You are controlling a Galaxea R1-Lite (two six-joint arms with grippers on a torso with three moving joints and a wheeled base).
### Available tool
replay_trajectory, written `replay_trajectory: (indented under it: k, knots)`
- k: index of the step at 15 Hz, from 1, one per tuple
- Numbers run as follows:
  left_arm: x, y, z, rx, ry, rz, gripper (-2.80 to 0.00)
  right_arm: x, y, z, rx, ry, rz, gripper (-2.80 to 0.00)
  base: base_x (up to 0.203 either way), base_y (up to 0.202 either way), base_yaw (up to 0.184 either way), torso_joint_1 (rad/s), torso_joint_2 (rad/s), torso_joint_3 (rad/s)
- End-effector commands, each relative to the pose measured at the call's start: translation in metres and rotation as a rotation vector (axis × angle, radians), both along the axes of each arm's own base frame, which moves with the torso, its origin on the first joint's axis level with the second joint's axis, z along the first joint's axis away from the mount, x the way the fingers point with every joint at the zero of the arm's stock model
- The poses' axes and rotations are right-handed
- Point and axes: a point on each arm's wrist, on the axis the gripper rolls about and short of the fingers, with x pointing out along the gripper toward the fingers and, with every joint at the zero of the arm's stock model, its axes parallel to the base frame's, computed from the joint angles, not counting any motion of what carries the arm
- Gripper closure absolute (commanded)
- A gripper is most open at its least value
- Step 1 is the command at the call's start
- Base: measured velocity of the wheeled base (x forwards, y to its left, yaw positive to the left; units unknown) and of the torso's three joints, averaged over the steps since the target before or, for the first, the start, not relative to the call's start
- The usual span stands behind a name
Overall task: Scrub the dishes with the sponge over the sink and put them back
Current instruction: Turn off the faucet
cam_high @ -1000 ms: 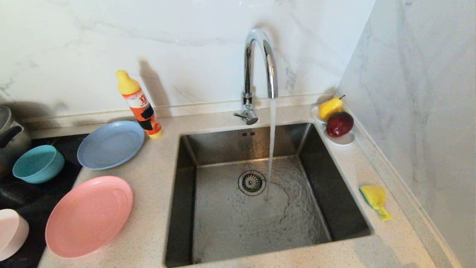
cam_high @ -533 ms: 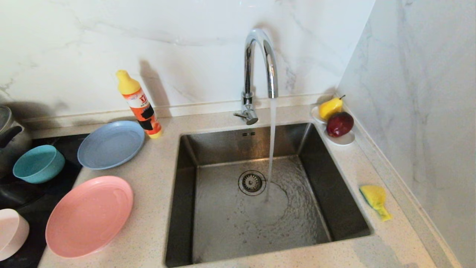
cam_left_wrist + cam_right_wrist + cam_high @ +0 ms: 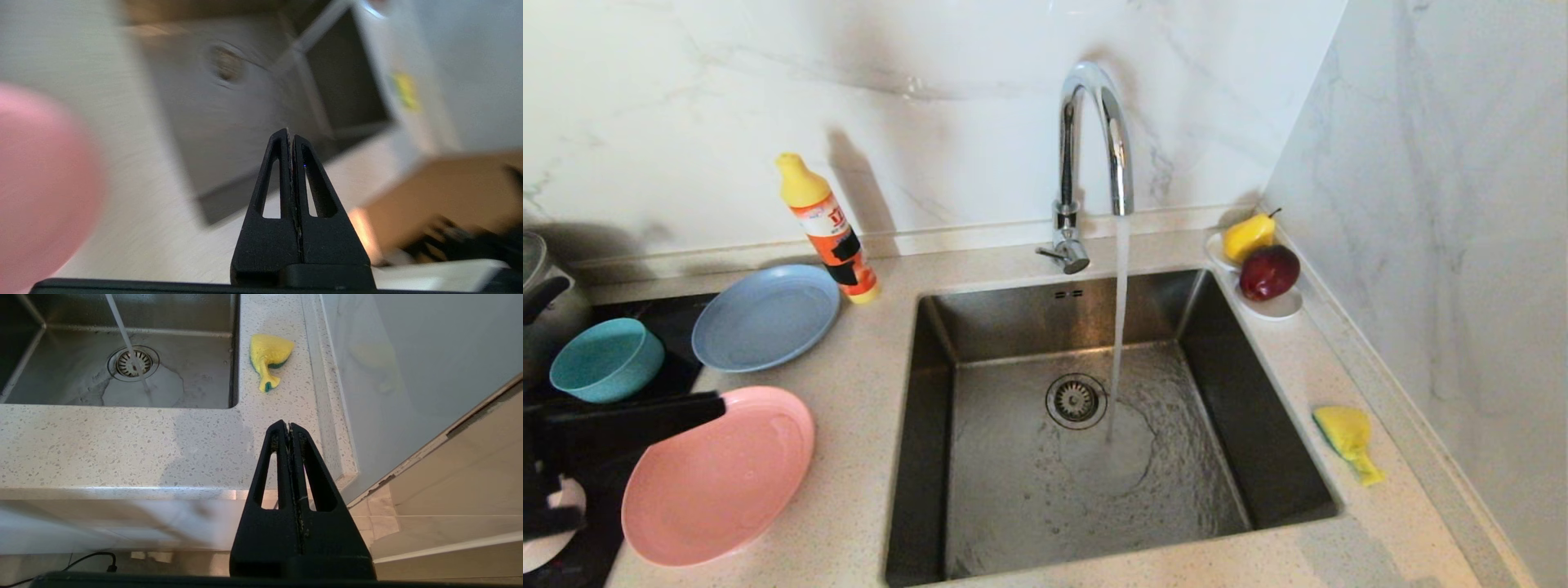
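Left pincer [image 3: 291, 136]: closed, empty, above salmon-pink round plate [image 3: 719, 478] at speckled tabletop [image 3: 866, 425] left edge. Right pincer [image 3: 289, 430]: closed, empty, wrist view only, above tabletop front edge. Yellow-green sponge [image 3: 1346, 437]: tabletop, right of stainless-steel sink [image 3: 1013, 490]. Head view alone: teal bowl [image 3: 605, 359], grey-blue plate [image 3: 766, 317].

An orange detergent bottle [image 3: 827, 230] with a yellow cap stood at the back edge of the speckled counter [image 3: 866, 392], tilted toward the wall. At the counter's back right corner, a white oval saucer [image 3: 1272, 306] carried a yellow pear [image 3: 1248, 235] and a dark red apple [image 3: 1268, 272], touching. At the far left edge, a metal pot [image 3: 543, 298] sat on a black cooktop [image 3: 674, 327].
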Motion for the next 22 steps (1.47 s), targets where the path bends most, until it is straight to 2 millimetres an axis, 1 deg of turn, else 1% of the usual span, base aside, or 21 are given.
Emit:
replay_trajectory:
  k: [1, 2, 3, 5, 7, 9, 12, 14, 17, 19, 22]
  knots:
    - [0.078, -0.018, -0.018, -0.021, 0.19, -0.119, 0.0, 0.0, 0.0, 0.0, -0.001, -0.001, 0.001, 0.0, 0.0, 0.0, 0.0, 0.0, 0.0, 0.0]
    - [0.097, -0.031, -0.021, -0.032, 0.208, -0.181, 0.0, 0.0, 0.0, 0.0, -0.001, -0.001, 0.001, 0.0, 0.0, 0.0, 0.0, 0.0, 0.0, 0.0]
    - [0.114, -0.049, -0.027, -0.049, 0.222, -0.247, 0.0, 0.0, 0.0, 0.0, -0.001, -0.001, -0.001, 0.0, 0.0, 0.0, 0.0, 0.0, 0.0, 0.0]
    - [0.138, -0.082, -0.04, -0.08, 0.233, -0.343, 0.0, 0.0, 0.0, 0.0, -0.001, -0.001, 0.001, 0.0, 0.0, 0.0, 0.0, 0.0, 0.0, 0.0]
    - [0.156, -0.111, -0.057, -0.093, 0.242, -0.408, 0.0, 0.0, 0.0, 0.0, -0.001, 0.001, 0.001, 0.0, 0.0, 0.0, 0.0, 0.0, 0.0, 0.0]
    - [0.167, -0.131, -0.073, -0.097, 0.251, -0.447, 0.0, 0.0, 0.0, 0.0, -0.001, -0.001, 0.001, 0.0, 0.0, 0.0, 0.0, 0.0, 0.0, 0.0]
    - [0.185, -0.144, -0.088, -0.131, 0.235, -0.453, 0.0, 0.0, 0.0, 0.0, -0.001, -0.001, 0.001, 0.0, 0.0, 0.0, 0.0, 0.0, 0.0, 0.0]
    - [0.199, -0.149, -0.093, -0.192, 0.158, -0.444, 0.0, 0.0, 0.0, 0.0, -0.001, -0.001, 0.001, 0.0, 0.0, 0.0, 0.0, 0.0, 0.0, 0.0]
    - [0.224, -0.159, -0.107, -0.28, 0.134, -0.36, 0.0, 0.0, 0.0, 0.0, -0.001, -0.001, 0.001, 0.0, 0.0, 0.0, 0.0, 0.0, 0.0, 0.0]
    - [0.236, -0.165, -0.109, -0.291, 0.114, -0.331, 0.0, 0.0, 0.0, 0.0, -0.001, -0.001, 0.001, 0.0, 0.0, 0.0, 0.0, 0.0, 0.0, 0.0]
    - [0.251, -0.168, -0.105, -0.301, 0.068, -0.3, 0.0, 0.0, 0.0, 0.0, -0.001, -0.001, 0.001, 0.0, 0.0, 0.0, 0.0, 0.0, 0.0, 0.0]
